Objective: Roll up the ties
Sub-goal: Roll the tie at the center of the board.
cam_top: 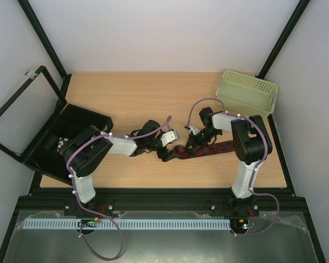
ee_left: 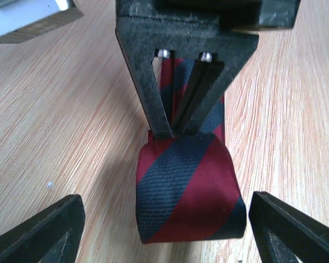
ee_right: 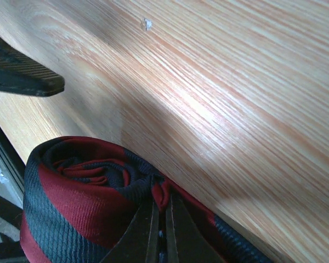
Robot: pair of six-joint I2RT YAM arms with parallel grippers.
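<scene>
A dark red tie with navy diagonal stripes (cam_top: pixel 208 149) lies on the wooden table, running right from a rolled-up left end (ee_left: pixel 189 197). In the left wrist view my left gripper (ee_left: pixel 164 219) is open, with one finger on each side of the roll and not touching it. My right gripper (ee_right: pixel 165 219) is shut on a fold of the tie at the edge of the roll (ee_right: pixel 82 192). It also shows in the left wrist view (ee_left: pixel 178 109), pinching the tie just behind the roll. In the top view the left gripper (cam_top: pixel 167 155) and the right gripper (cam_top: pixel 196 143) meet at the tie's left end.
A pale green perforated basket (cam_top: pixel 248 92) stands at the back right corner. A black box (cam_top: pixel 66 137) sits at the table's left edge beside the left arm. Bare wood (cam_top: pixel 131 98) lies behind the grippers.
</scene>
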